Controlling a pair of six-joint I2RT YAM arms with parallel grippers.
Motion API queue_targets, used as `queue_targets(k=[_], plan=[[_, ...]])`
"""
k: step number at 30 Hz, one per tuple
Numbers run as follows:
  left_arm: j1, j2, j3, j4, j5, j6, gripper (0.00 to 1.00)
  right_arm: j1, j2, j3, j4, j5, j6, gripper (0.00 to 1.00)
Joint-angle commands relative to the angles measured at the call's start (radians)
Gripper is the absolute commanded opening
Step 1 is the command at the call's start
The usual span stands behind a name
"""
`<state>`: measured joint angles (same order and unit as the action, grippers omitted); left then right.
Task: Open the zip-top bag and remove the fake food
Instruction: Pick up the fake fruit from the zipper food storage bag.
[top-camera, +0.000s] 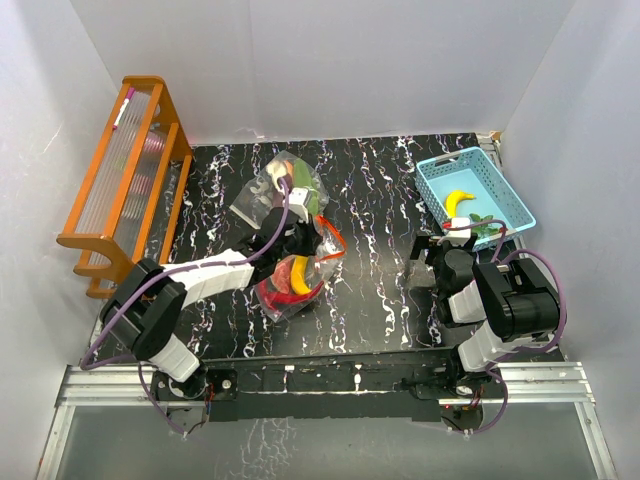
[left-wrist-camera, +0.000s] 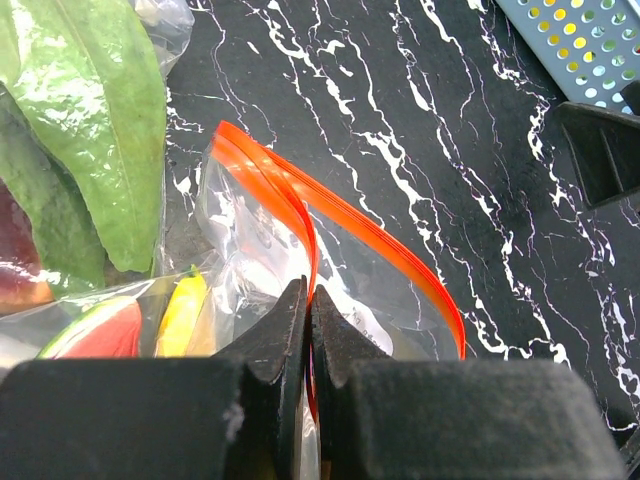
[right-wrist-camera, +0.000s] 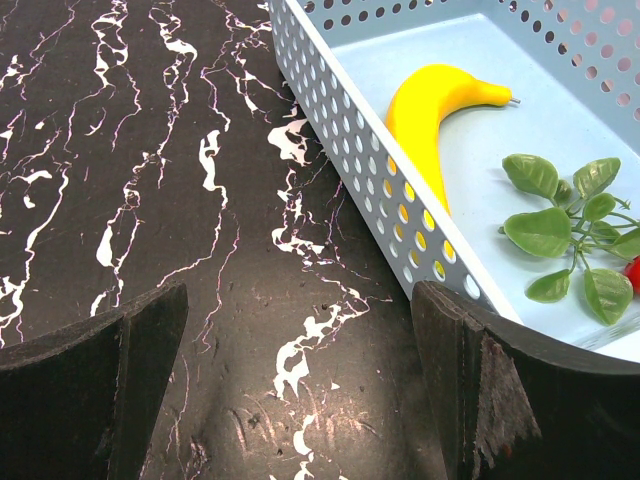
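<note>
"Near the middle of the overhead frame, the left gripper has its jaws pressed together on the orange zip strip of the zip-top bag," says the first observer. "Its wrist camera shows the black tips pinching one lip of the mouth, and beyond them the strip's two sides look parted."

"And the fake food?" asks the second.

"Part of it sits in that bag: a yellow piece beside a red piece, low and left in the wrist view. A banana and a leafy sprig already lie in the light-blue basket at the upper right. A second bag, holding a green leaf, lies just beside the first, toward the top of the frame."

"What is the right gripper doing?"

"It hovers over the table with its fingers wide apart and nothing between them. It is next to the basket wall and well apart from the bag."

"So where could this go wrong?"

"The pinch is on thin, slick film at the very tips. A pull could let the lip slide out, and the mouth might fall shut. Only one lip is held, so a lift would likely raise the whole bag rather than widen it. The pieces could then tumble onto the table, or stay trapped at the bottom. The neighbouring bag lies close enough that a drag might catch it too."
</note>
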<state>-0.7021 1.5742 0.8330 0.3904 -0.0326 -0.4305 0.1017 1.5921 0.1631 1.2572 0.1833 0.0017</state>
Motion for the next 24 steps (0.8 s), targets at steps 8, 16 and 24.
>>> queue_targets(k=[8,16,24], plan=[[0.004,-0.087,-0.041,-0.016,-0.032,0.022,0.00,-0.005,-0.005,0.024,0.047,-0.004,0.001,0.98],[0.005,-0.103,-0.064,-0.003,-0.032,0.022,0.00,-0.005,-0.005,0.024,0.046,-0.004,0.001,0.98],[0.004,-0.122,-0.084,-0.001,-0.030,0.018,0.00,-0.005,-0.005,0.024,0.046,-0.005,0.001,0.99]])
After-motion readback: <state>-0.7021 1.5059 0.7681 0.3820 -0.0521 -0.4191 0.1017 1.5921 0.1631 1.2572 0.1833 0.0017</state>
